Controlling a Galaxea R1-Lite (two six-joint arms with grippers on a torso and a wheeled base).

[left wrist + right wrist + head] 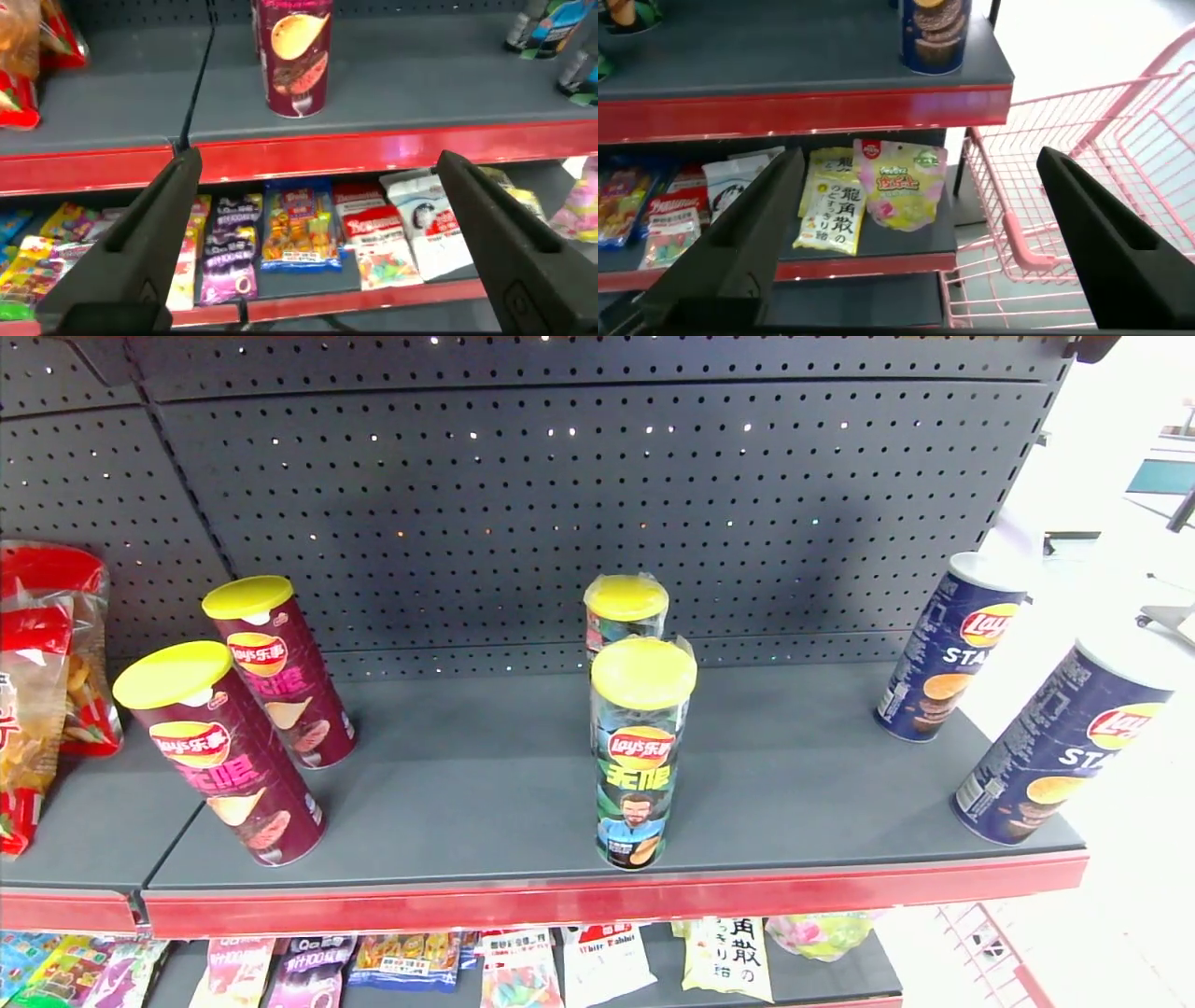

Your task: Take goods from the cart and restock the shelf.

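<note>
Left claw (316,161) hanging apart, gripping nothing | right claw (922,154) hanging apart near cart (1013,245) | blue can (936,37) on shelf (785,47) being cropped above base

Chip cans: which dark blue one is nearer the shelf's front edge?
The front blue can, at the shelf's right corner; the rear blue can stands farther back.

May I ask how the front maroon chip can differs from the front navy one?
The front maroon can has a yellow lid; the front navy can has a white one. The maroon can stands left on the shelf, the navy can at its right end. Both are tall tubes, upright near the front edge.
</note>
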